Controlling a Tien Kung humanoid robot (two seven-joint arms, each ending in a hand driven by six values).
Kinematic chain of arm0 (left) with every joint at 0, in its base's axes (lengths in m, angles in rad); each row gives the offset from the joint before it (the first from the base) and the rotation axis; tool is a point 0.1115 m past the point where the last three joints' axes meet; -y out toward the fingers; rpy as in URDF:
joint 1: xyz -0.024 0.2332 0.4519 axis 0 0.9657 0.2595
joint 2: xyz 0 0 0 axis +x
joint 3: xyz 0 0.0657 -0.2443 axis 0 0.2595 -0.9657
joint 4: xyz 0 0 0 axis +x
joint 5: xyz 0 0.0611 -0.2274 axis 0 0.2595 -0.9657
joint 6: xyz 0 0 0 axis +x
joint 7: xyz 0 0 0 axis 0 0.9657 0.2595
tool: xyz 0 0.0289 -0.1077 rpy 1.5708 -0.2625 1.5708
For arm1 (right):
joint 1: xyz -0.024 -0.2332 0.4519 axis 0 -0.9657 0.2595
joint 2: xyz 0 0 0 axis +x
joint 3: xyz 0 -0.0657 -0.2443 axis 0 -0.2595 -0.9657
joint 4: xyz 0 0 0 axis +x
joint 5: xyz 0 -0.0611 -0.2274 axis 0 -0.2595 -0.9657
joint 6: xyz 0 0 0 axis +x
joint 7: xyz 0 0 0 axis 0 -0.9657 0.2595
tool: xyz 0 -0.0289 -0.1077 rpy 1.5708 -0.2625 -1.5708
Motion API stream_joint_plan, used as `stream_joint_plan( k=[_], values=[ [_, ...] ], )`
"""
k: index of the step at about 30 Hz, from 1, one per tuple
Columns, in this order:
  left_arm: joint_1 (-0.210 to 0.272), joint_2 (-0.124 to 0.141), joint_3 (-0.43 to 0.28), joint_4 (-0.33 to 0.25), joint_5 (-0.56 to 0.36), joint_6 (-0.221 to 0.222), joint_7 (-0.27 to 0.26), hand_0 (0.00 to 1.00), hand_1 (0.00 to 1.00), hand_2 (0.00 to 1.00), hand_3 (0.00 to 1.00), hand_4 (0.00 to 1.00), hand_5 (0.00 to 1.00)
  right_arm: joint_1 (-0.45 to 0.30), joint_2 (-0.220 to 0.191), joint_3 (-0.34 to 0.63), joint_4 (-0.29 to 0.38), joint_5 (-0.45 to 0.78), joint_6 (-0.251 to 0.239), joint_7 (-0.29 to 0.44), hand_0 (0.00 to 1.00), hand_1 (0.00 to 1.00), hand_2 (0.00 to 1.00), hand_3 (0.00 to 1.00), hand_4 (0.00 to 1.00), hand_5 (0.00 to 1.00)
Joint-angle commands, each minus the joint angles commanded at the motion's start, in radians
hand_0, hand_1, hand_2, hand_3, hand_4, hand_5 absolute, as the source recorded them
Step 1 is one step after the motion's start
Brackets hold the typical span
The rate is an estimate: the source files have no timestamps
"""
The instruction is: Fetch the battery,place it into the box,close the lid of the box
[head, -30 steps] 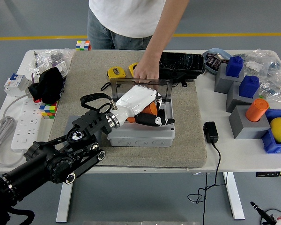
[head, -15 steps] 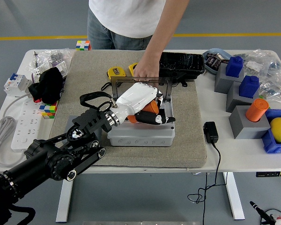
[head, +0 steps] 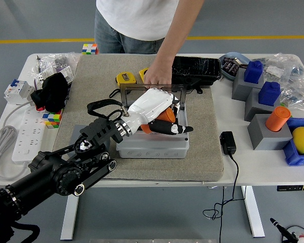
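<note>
One left hand (head: 153, 112) is over the open grey box (head: 152, 144) on the bench (head: 20, 167), fingers curled around the orange battery (head: 162, 119). A person's hand (head: 157, 76) steadies the raised lid (head: 152, 91).

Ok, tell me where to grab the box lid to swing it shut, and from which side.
Take the lid at its top free edge, coming from the far side, and push it toward the robot. It stands upright at the back of the grey box, where the person's hand holds it. The left hand with the orange battery must clear first.
</note>
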Motion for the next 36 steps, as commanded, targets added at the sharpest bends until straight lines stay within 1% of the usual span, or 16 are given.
stream_joint_plan(
  k=[1, 2, 7, 12, 14, 19, 20, 21, 23, 25, 26, 30, 36],
  values=[
    [0.001, 0.001, 0.001, 0.001, 0.000, 0.008, -0.003, 0.142, 0.158, 0.199, 0.232, 0.947, 0.804, 0.000, 0.000, -0.004, 0.000, 0.004, 0.000, 0.001, 0.852, 0.820, 0.791, 0.843, 0.998, 0.998],
    [0.002, 0.001, 0.003, 0.002, -0.003, 0.013, -0.008, 0.171, 0.186, 0.211, 0.252, 0.956, 0.807, 0.001, -0.001, -0.005, 0.000, 0.005, 0.000, 0.001, 0.852, 0.820, 0.791, 0.843, 0.998, 0.998],
    [0.006, 0.000, 0.007, 0.007, -0.005, 0.034, -0.024, 0.171, 0.186, 0.211, 0.252, 0.956, 0.807, 0.000, 0.000, -0.009, 0.000, 0.008, 0.000, 0.000, 0.852, 0.820, 0.791, 0.843, 0.998, 0.998],
    [0.011, 0.003, 0.016, 0.002, -0.015, 0.066, -0.048, 0.177, 0.185, 0.213, 0.251, 0.953, 0.801, -0.003, 0.002, -0.009, 0.000, 0.008, 0.000, 0.000, 0.852, 0.819, 0.790, 0.843, 0.998, 0.998],
    [0.012, 0.005, 0.015, -0.002, -0.008, 0.074, -0.048, 0.168, 0.166, 0.200, 0.233, 0.945, 0.791, -0.003, 0.002, -0.008, 0.000, 0.006, 0.000, 0.000, 0.852, 0.819, 0.790, 0.843, 0.998, 0.998],
    [0.013, 0.013, 0.011, -0.008, 0.000, 0.084, -0.050, 0.168, 0.166, 0.200, 0.233, 0.945, 0.791, -0.002, 0.001, -0.002, 0.000, 0.002, 0.000, 0.000, 0.852, 0.819, 0.790, 0.843, 0.998, 0.998],
    [0.012, 0.013, 0.011, -0.005, 0.004, 0.088, -0.050, 0.162, 0.162, 0.198, 0.230, 0.938, 0.774, -0.002, 0.000, 0.000, 0.000, 0.001, 0.000, -0.001, 0.852, 0.819, 0.790, 0.844, 0.998, 0.998],
    [0.011, 0.013, 0.012, -0.001, 0.005, 0.092, -0.052, 0.162, 0.162, 0.198, 0.230, 0.938, 0.774, -0.001, 0.000, -0.001, 0.000, 0.002, 0.000, 0.000, 0.852, 0.819, 0.790, 0.844, 0.998, 0.998],
    [0.009, 0.010, 0.014, 0.017, 0.002, 0.114, -0.063, 0.162, 0.162, 0.198, 0.230, 0.938, 0.774, 0.000, 0.002, -0.004, 0.000, 0.007, 0.000, 0.000, 0.852, 0.819, 0.790, 0.844, 0.998, 0.998],
    [0.008, 0.008, 0.015, 0.029, 0.002, 0.122, -0.069, 0.162, 0.162, 0.198, 0.230, 0.938, 0.774, 0.000, 0.004, -0.007, 0.000, 0.010, -0.001, 0.001, 0.852, 0.819, 0.790, 0.844, 0.998, 0.998],
    [0.009, 0.008, 0.015, 0.034, 0.006, 0.124, -0.070, 0.159, 0.160, 0.195, 0.221, 0.917, 0.734, 0.001, 0.004, -0.010, 0.000, 0.014, -0.001, 0.001, 0.851, 0.819, 0.789, 0.843, 0.998, 0.998],
    [0.013, 0.006, 0.019, 0.043, 0.003, 0.138, -0.079, 0.159, 0.160, 0.195, 0.221, 0.917, 0.734, 0.001, 0.004, -0.003, 0.000, 0.009, -0.001, 0.001, 0.851, 0.819, 0.789, 0.843, 0.998, 0.998],
    [0.012, -0.008, 0.028, 0.079, -0.002, 0.182, -0.101, 0.159, 0.159, 0.192, 0.220, 0.905, 0.723, 0.001, 0.004, 0.001, 0.000, 0.006, 0.000, 0.000, 0.852, 0.818, 0.790, 0.843, 0.998, 0.998]
  ],
)
